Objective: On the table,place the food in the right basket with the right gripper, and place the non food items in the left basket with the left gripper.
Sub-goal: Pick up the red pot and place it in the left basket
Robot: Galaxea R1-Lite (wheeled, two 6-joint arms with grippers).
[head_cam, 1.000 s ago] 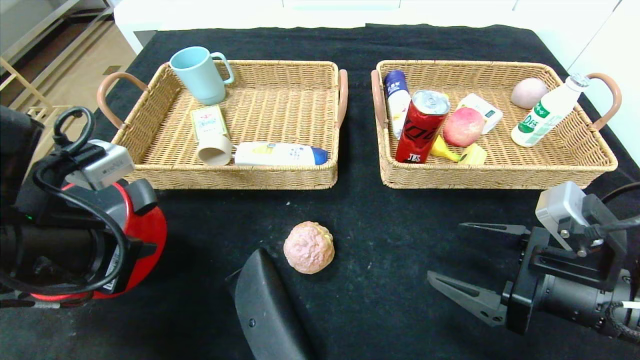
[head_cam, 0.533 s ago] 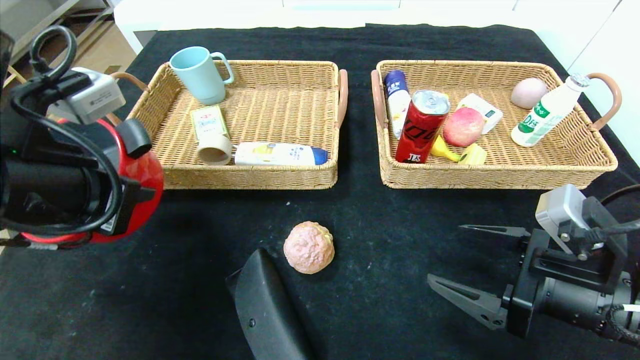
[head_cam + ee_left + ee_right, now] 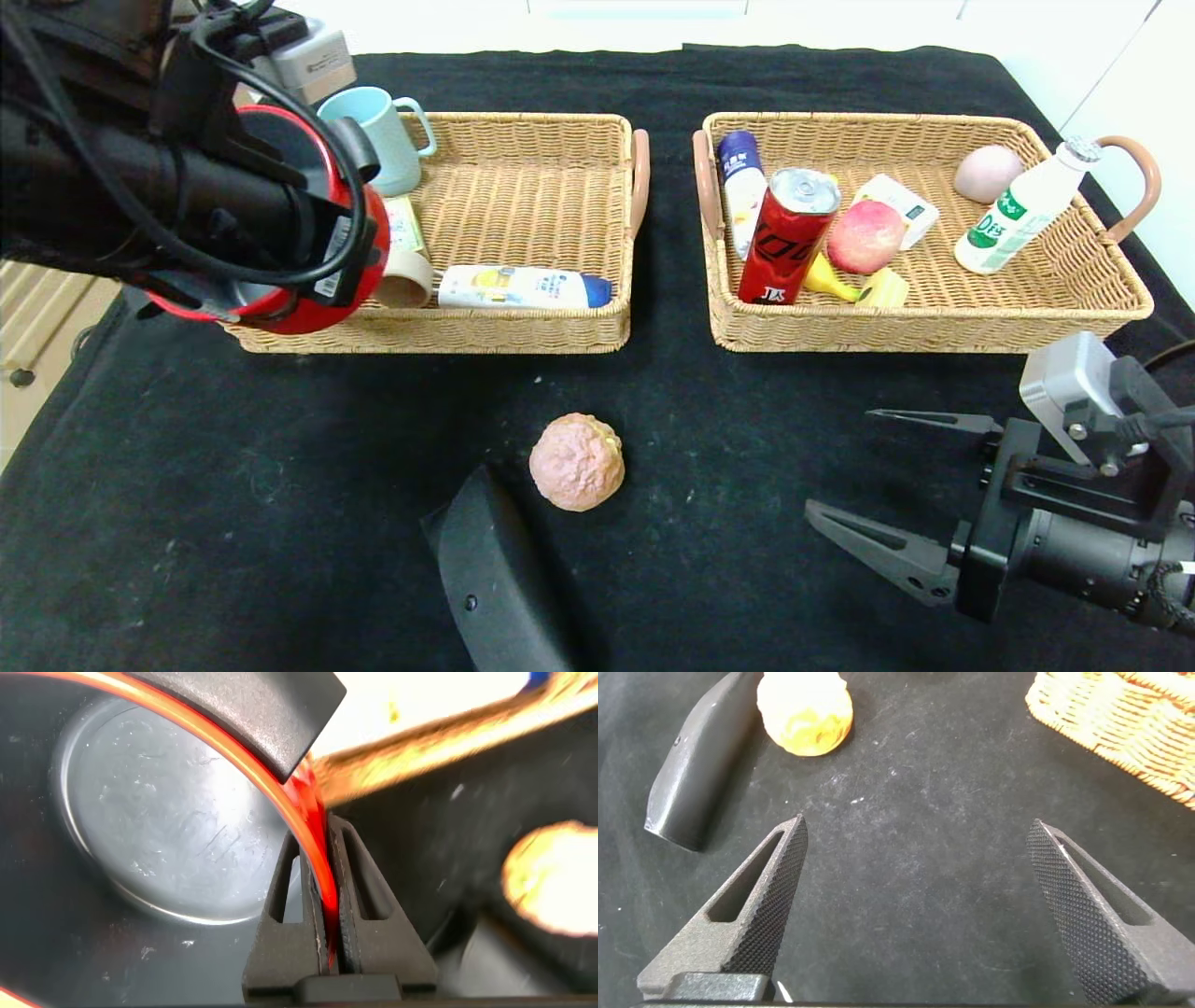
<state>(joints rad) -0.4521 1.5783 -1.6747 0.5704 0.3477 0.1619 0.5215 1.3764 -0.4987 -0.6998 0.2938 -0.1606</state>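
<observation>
The left gripper [image 3: 327, 873] has risen and swung from the table's near-left edge to the front-left corner of the left wicker basket [image 3: 523, 329], fingers pressed onto the rim of a red round pot with a steel interior [image 3: 359, 280]. The pot hangs tilted over that corner, hiding part of the pale blue mug [image 3: 387, 126] behind it.

The left wrist view shows what the head view cannot: the thin red rim pinched between the dark fingers.

The right gripper [image 3: 910, 490] hovers low at the near right, jaws spread wide, barely shifted. Bare black cloth lies between it and the pink bumpy bun [image 3: 577, 461], which sits near centre on the black-covered table [image 3: 233, 485], just beside a dark curved part [image 3: 495, 579], well short of the right wicker basket [image 3: 934, 327].
</observation>
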